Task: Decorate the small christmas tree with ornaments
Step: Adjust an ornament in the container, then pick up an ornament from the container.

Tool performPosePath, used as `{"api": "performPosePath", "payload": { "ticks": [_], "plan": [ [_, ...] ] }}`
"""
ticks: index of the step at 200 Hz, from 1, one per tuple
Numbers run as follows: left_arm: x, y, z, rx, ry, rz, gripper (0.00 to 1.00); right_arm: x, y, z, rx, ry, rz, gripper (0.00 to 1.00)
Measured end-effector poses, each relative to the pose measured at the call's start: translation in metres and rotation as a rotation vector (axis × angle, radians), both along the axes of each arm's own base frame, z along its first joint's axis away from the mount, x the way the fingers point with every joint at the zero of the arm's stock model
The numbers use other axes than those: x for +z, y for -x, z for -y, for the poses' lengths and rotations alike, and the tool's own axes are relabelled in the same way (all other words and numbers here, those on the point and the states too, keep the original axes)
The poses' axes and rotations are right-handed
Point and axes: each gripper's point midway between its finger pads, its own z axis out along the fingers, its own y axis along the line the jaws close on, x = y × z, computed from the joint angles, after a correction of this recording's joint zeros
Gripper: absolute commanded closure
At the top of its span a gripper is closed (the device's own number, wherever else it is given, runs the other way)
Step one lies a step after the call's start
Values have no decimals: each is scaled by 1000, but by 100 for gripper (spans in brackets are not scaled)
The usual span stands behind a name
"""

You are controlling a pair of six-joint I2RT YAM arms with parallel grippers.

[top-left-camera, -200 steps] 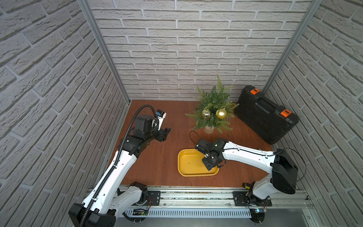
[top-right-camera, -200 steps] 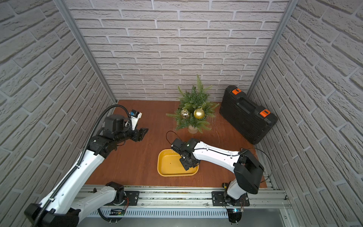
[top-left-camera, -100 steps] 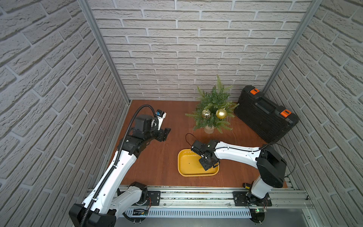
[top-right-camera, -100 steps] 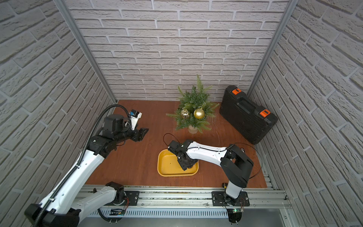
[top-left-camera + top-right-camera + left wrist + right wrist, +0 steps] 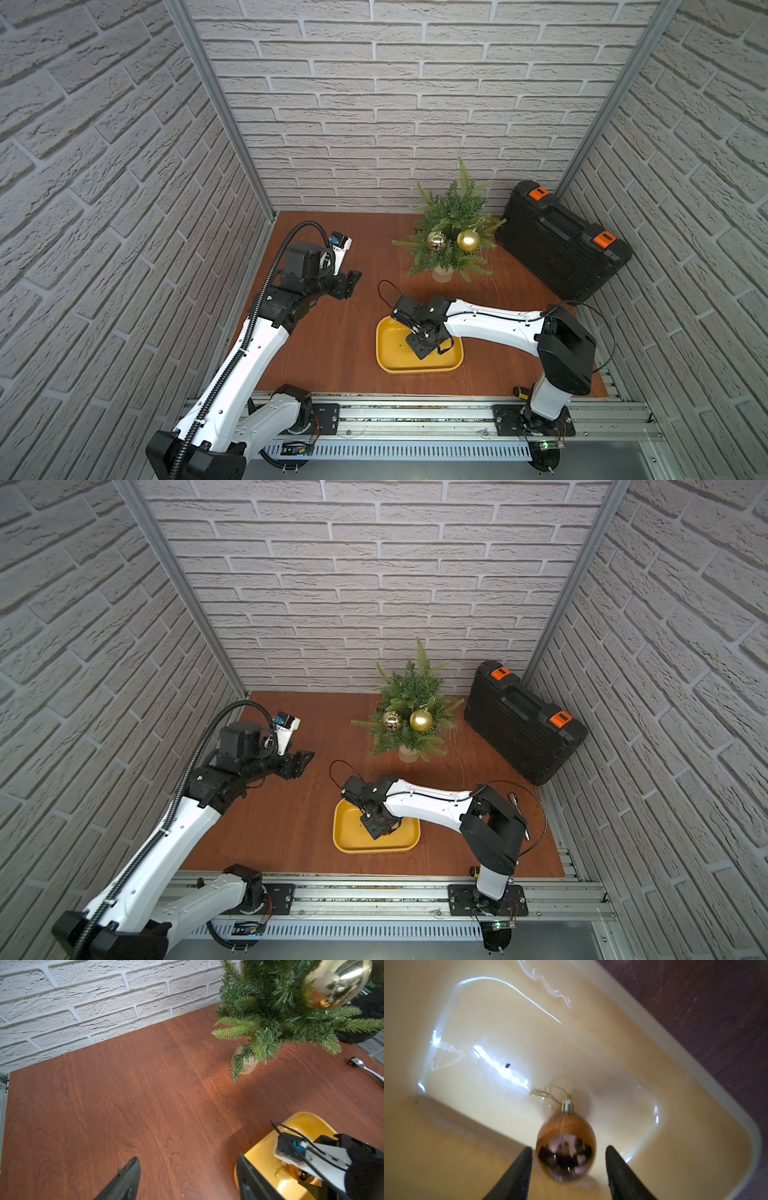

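Observation:
The small christmas tree stands in its cream pot at the back of the table. Two ornaments hang on it: a mirror-like gold one and a satin gold one. A smaller bronze ornament lies in the yellow tray, cap and thread pointing away from the jaws. My right gripper reaches down into the tray, open, with a finger on each side of the bronze ornament and a gap showing. My left gripper hovers open over bare wood, holding nothing.
A black tool case with orange latches lies at the back right beside the tree. A metal tool rests on the table near the right edge. Brick walls close in three sides.
My right arm has shifted a little to the left over the tray. The left arm and the tree have not moved.

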Motion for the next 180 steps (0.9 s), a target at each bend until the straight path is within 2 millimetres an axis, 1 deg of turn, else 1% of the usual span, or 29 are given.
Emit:
{"api": "performPosePath", "payload": {
  "ticks": [16, 43, 68, 92, 119, 140, 180],
  "plan": [
    [0, 0, 0, 0, 0, -1, 27, 4, -5, 12, -6, 67, 32, 35],
    [0, 0, 0, -2, 1, -2, 27, 10, -6, 33, -25, 164, 57, 35],
    [0, 0, 0, -2, 1, -3, 27, 18, -5, 40, -66, 164, 79, 35],
    [0, 0, 1, -4, 2, -3, 27, 23, -2, 40, -130, 95, 88, 36],
    [0, 0, 1, -5, 4, -3, 27, 16, 4, 38, -201, 12, 61, 36],
    [0, 0, 1, -5, 4, -4, 27, 10, 4, 28, -230, -43, 45, 36],
    [0, 0, 1, -7, 6, -4, 27, 8, -7, 8, -244, -124, 46, 35]
  ]
}}
